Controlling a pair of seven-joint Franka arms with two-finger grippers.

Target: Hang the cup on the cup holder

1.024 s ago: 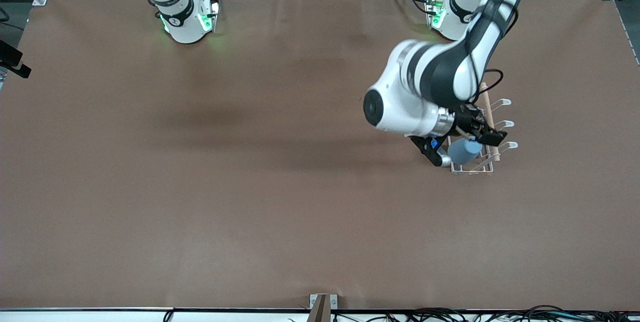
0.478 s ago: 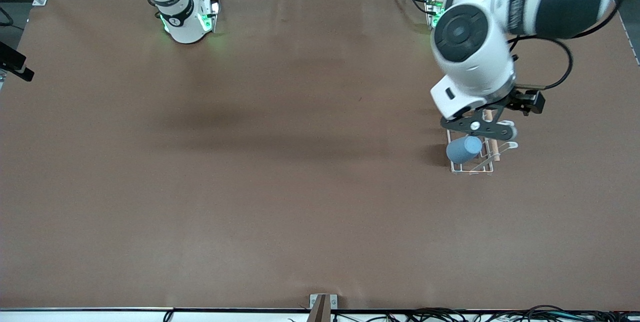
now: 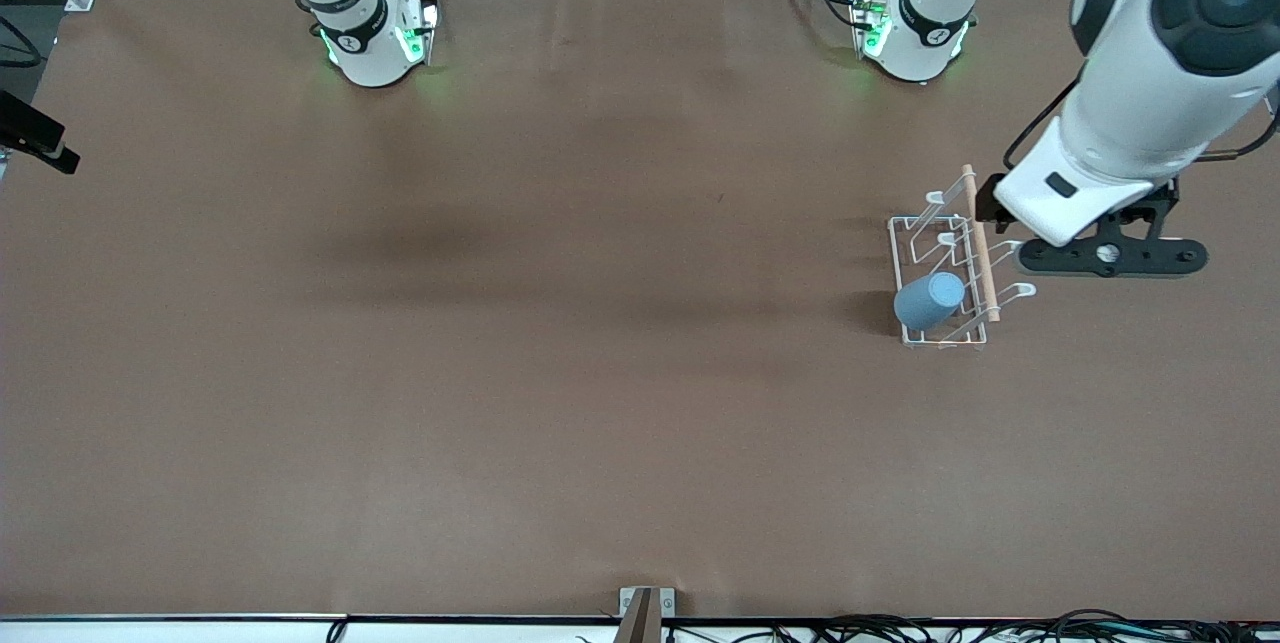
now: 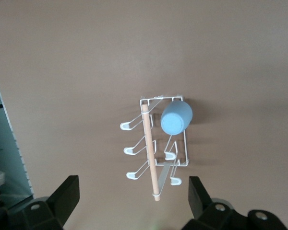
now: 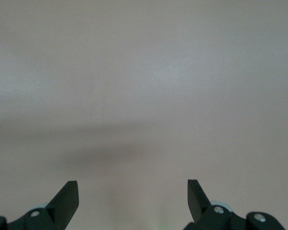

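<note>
Presently your left gripper (image 4: 132,196) hovers empty, fingers spread wide, above the cup holder (image 3: 940,268). Below it, the cup (image 3: 929,300) sits mouth-down over an end prong, so it drains and stays put. Your right gripper (image 5: 132,196) waits, likewise spread.
</note>
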